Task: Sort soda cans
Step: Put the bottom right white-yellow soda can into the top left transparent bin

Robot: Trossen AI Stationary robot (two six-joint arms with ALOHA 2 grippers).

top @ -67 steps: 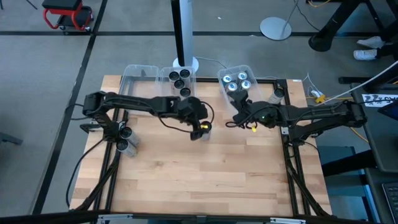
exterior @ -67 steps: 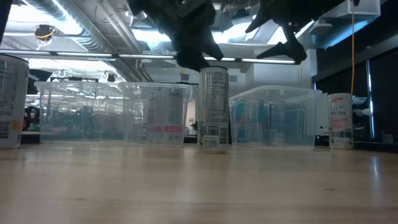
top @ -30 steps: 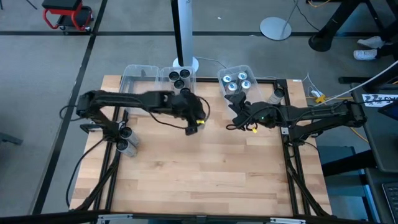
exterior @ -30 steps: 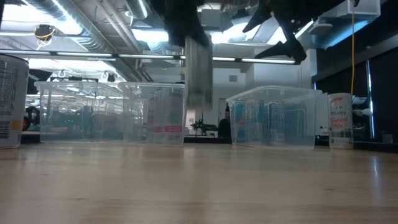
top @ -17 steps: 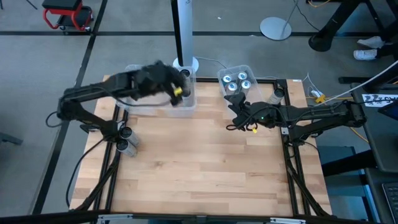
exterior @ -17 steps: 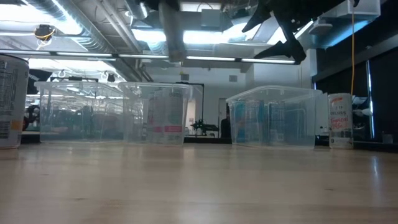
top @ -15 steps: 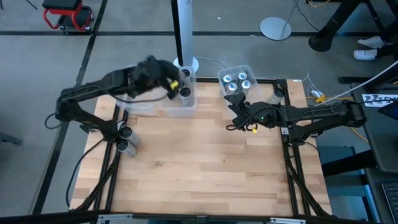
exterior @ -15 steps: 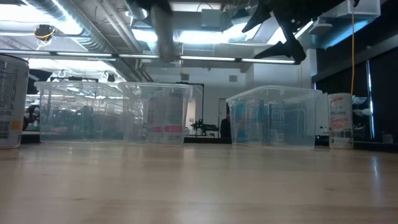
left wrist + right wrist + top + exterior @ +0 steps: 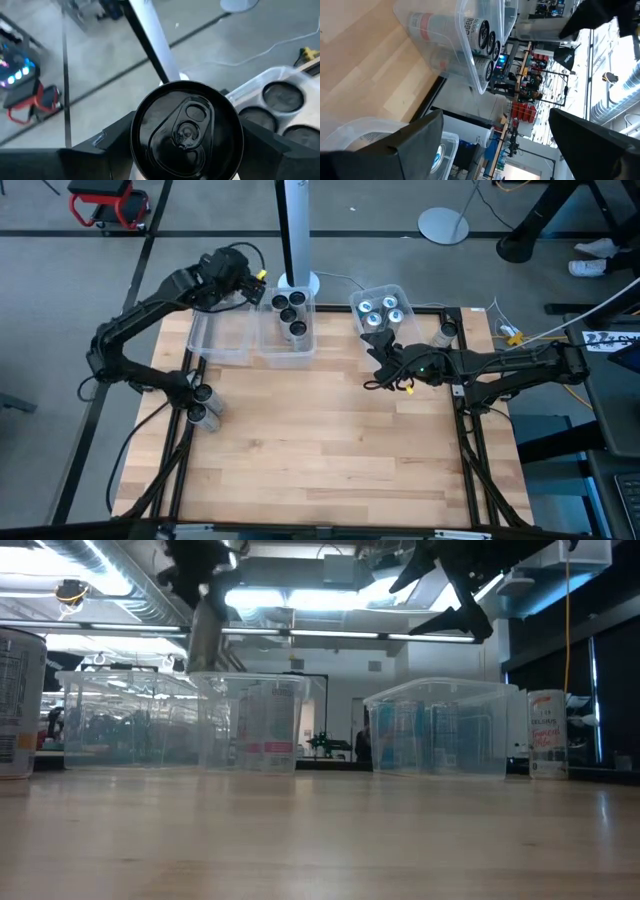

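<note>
My left gripper (image 9: 248,280) is shut on a soda can with a black top (image 9: 187,132). It is high over the far edge of the empty clear left bin (image 9: 222,330). In the low view this can (image 9: 205,625) hangs well above the bins. The middle bin (image 9: 287,325) holds four dark-topped cans standing upright. The right bin (image 9: 380,305) holds several silver cans with bluish tops. My right gripper (image 9: 378,365) hovers open over the table just in front of the right bin, holding nothing. My left gripper pinches the can between its two fingers (image 9: 107,142), one on each opposite side just below the top rim (image 9: 137,150). The fingers lie across the can. It is lifted clear of the table and the bins, roughly upright with its top facing the wrist camera.
Two more cans (image 9: 203,408) stand at the table's left edge and one (image 9: 447,332) at the far right, beside the right bin. A white pole on a round base (image 9: 296,280) rises just behind the middle bin. The bare wooden tabletop (image 9: 330,450) stretches to the near edge.
My left gripper has carried the can up and toward the table's far left. It went from the middle of the table, past the middle bin, to over the left bin's far edge, and its wrist turned on the way. The can stays lifted clear.
</note>
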